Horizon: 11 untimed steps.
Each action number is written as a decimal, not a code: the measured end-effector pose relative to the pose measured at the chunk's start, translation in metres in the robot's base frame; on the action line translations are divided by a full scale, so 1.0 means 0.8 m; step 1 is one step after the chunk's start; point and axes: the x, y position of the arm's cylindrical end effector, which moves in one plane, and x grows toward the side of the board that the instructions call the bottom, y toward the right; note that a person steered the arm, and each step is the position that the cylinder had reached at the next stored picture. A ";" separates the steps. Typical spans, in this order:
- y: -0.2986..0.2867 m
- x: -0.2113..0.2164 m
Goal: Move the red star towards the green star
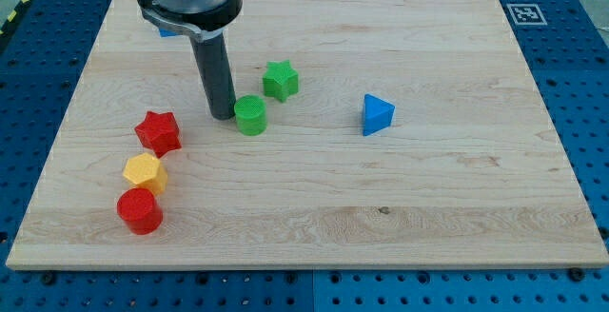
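Tip (223,115) of rod, no pincer fitted, touches green cylinder block (251,116). Red plastic star block (158,132) lies left; green star block (281,80) upper right. Judged light, rigid, slippery: push its lower-left face.

On my feed, a wooden board (428,217) lies over a blue pegboard table (590,84). A green cylinder (250,115) stands near the centre. A blue triangular block (377,114) sits at its three o'clock, well apart. A yellow hexagonal block (145,172) touches a red cylinder (140,210) at its six o'clock.
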 end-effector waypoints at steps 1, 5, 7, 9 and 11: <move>0.027 0.013; -0.051 -0.019; -0.211 0.019; -0.139 0.081; -0.090 0.048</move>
